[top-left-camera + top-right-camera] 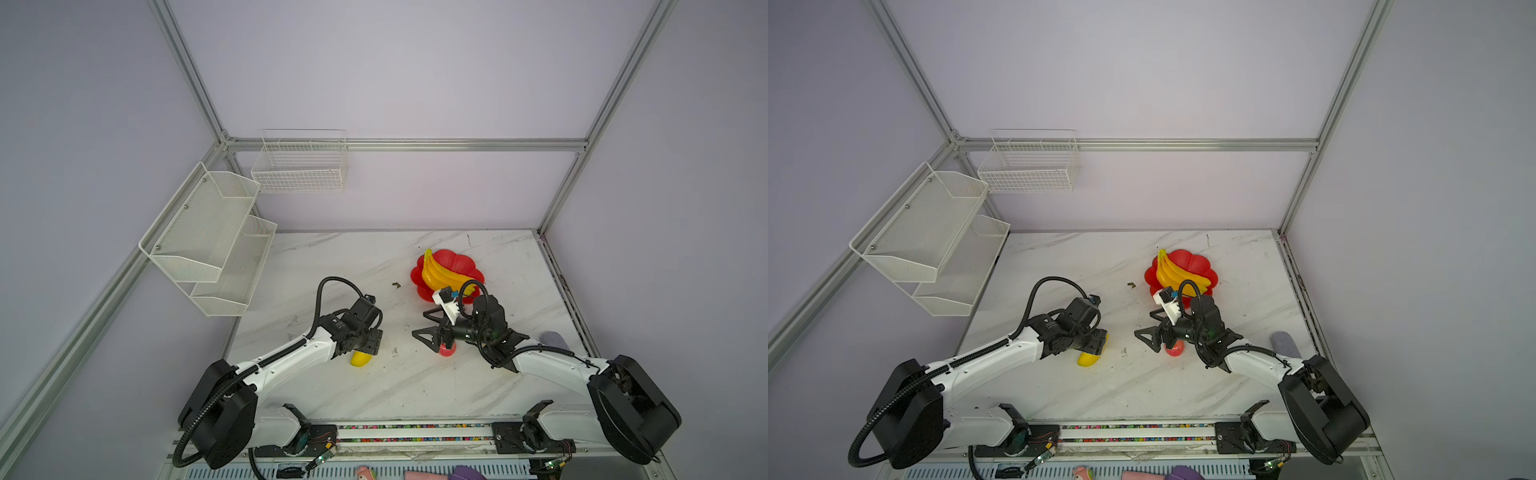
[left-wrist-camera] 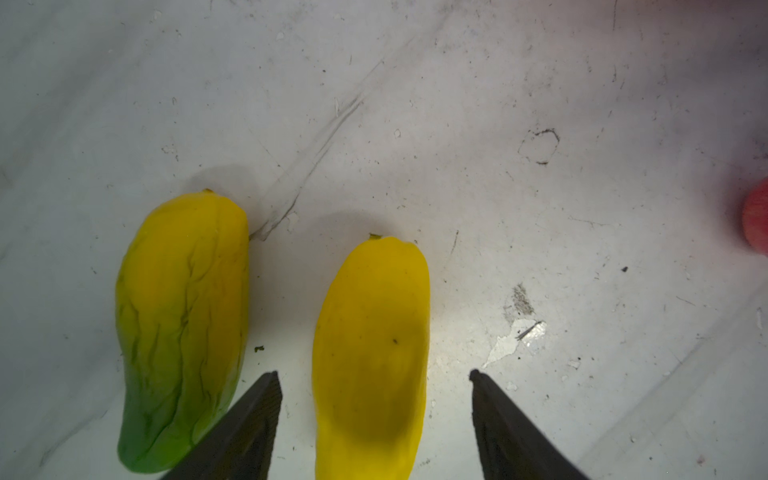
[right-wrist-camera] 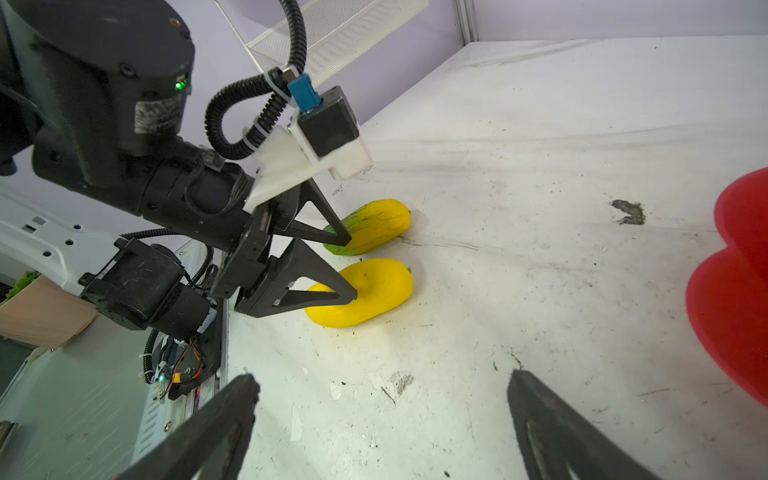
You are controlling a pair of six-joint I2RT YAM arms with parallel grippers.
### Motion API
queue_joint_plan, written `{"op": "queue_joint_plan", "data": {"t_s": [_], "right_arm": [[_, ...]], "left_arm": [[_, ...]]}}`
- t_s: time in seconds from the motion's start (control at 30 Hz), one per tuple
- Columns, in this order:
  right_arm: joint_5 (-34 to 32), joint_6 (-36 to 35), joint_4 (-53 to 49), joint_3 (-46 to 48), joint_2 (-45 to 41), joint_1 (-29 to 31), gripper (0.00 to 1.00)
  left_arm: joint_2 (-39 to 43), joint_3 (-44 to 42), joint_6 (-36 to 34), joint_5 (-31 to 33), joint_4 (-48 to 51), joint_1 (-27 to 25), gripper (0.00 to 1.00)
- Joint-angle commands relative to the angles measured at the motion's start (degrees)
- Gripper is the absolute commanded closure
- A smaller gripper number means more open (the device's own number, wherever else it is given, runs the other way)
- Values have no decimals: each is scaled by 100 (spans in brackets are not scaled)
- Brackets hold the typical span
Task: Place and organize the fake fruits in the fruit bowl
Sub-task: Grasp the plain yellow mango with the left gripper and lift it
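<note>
The red flower-shaped fruit bowl (image 1: 463, 261) (image 1: 1194, 259) stands at the table's back right, with the banana bunch (image 1: 436, 274) (image 1: 1173, 272) lying in it. A yellow mango (image 2: 370, 353) (image 3: 376, 289) and a green-and-yellow mango (image 2: 183, 324) (image 3: 372, 226) lie side by side on the table. My left gripper (image 2: 374, 374) (image 3: 352, 268) is open and straddles the yellow mango, with a gap on each side. In the top left view only one end of the yellow mango (image 1: 360, 359) (image 1: 1088, 359) shows under the wrist. My right gripper (image 3: 382, 376) (image 1: 419, 323) is open and empty. A red apple (image 1: 446, 351) (image 2: 756, 220) sits under its wrist.
White mesh baskets (image 1: 208, 232) hang on the left wall and a wire basket (image 1: 299, 166) on the back wall. A dark scrap (image 1: 395, 284) lies left of the bowl. A grey object (image 1: 555, 338) rests near the table's right edge.
</note>
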State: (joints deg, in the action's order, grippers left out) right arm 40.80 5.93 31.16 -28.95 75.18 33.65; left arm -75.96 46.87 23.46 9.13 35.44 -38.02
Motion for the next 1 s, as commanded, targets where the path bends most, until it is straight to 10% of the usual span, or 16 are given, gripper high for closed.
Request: {"op": "queue_joint_plan", "data": {"t_s": [0.0,0.33,0.57,0.97], "right_arm": [[78,-2,428,30,-89,54,3],[-713,-48,461,256,-709,54,3],[-2765,490,400,580,-1437,-145,3],[-2814,910,558,969,-1982,-965,3]], "left_arm": [[-130,-289,141,-86,-166,-16,27],[-948,-335,183,-108,-536,-32,38],[-803,50,88,-214,-571,-32,58],[-1857,2409,247,-1285,-1962,-28,59]]}}
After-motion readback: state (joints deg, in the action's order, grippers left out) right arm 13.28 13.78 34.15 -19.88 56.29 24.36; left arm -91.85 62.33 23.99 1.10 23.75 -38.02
